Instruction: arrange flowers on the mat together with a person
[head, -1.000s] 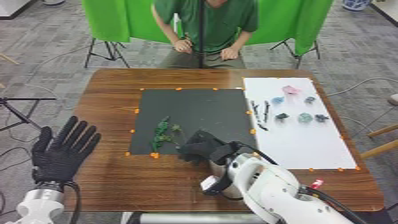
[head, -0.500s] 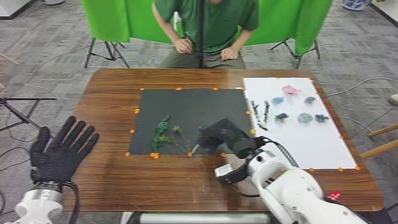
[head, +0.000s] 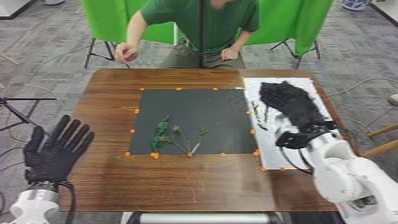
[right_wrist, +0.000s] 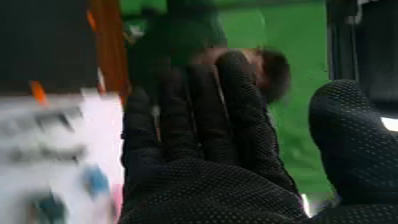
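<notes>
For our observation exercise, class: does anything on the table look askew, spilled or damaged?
Nothing stands out: the green leafy stems lie on the dark grey rectangular mat, with no visible spill or damage.

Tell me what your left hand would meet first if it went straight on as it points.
Probably nothing close by; the left hand is higher than the left edge of the table. At that height, the way beside the mat looks free.
</notes>
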